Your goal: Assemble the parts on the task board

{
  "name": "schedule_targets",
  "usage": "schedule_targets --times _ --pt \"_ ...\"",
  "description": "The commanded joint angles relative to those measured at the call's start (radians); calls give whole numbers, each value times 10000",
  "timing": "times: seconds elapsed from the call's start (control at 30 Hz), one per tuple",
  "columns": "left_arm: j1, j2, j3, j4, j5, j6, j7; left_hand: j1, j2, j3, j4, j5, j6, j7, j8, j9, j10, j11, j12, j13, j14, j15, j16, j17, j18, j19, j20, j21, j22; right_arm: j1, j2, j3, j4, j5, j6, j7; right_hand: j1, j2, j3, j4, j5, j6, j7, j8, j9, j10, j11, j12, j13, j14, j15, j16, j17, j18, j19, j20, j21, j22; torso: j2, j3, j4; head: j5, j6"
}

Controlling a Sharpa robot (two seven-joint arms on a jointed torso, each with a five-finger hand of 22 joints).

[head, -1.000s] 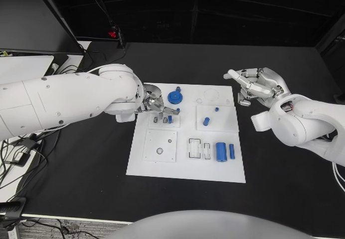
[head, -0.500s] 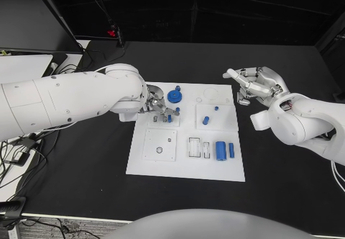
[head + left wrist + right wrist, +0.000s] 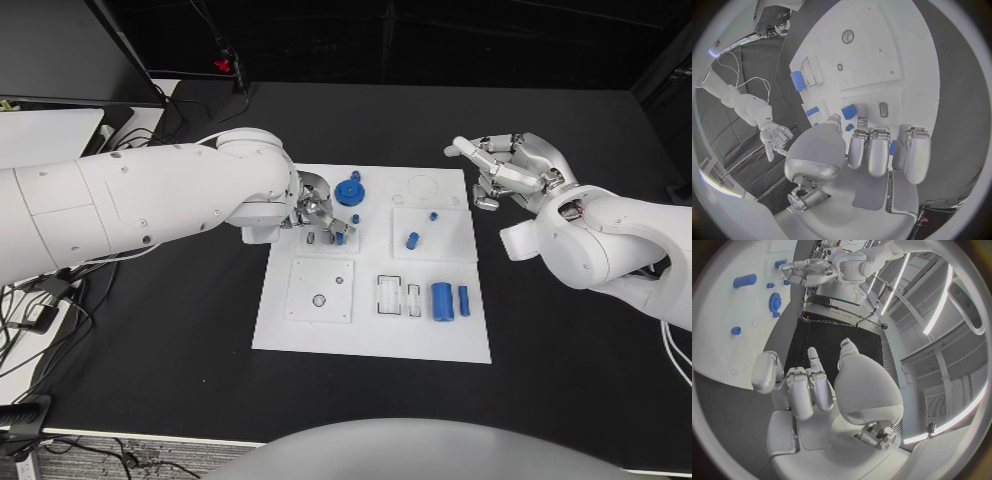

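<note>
Two silver hands work over a flat white board point(image 3: 374, 335) at the middle of the black tabletop. The left hand point(image 3: 315, 215) hangs over the board's far left part with its fingers point(image 3: 878, 154) curled down beside small blue parts; whether it grips one I cannot tell, since the fingers hide the contact. Just beside it stands a round blue gear point(image 3: 349, 192) with a peg on top. A short blue cylinder point(image 3: 413, 241) stands upright on a raised square plate near the board's far right, with a tiny blue pin point(image 3: 433, 216) beyond it. Near the board's right edge lie a thick blue cylinder point(image 3: 443, 302) and a thinner rod point(image 3: 463, 300), side by side next to rectangular slots. The near left plate carries a dark oval hole point(image 3: 320, 299). The right hand point(image 3: 508, 172) hovers off the board's far right corner, fingers loosely bent and apart, holding nothing. The right wrist view shows the gear point(image 3: 775, 302) as toothed.
</note>
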Motion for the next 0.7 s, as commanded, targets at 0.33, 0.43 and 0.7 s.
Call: schedule_targets --times 0.33,0.43,0.7 --pt "-12 97 8 -84 50 214 -8 403 243 148 14 287 168 -40 -214 177 1027 -95 35 2633 1052 -98 8 2632 -64 1043 -81 31 2632 -6 55 0 -29 27 17 -83 32 103 -81 14 90 -119 2 79 17 1077 73 25 2632 1039 49 25 2634 -13 83 -1 -2 656 0 -1 -5 -23 -28" --pt "-17 94 8 -75 50 257 5 524 250 170 10 332 180 -49 -251 223 1027 -104 35 2633 1052 -109 8 2632 -64 1043 -91 31 2632 -9 59 -2 -37 27 -1 -109 37 110 -87 14 107 -134 3 95 20 1077 74 25 2632 1039 50 25 2634 -13 85 -1 -3 657 3 -3 -6 -49 -32" --pt "-26 100 8 -84 50 284 82 687 242 194 9 393 190 -57 -309 287 1027 -112 35 2633 1052 -123 8 2632 -64 1043 -104 31 2632 -13 47 -5 -72 27 -40 -175 41 115 -99 14 130 -154 4 115 23 1077 75 25 2632 1039 51 25 2634 -10 79 -1 -10 654 4 0 5 -84 -50"
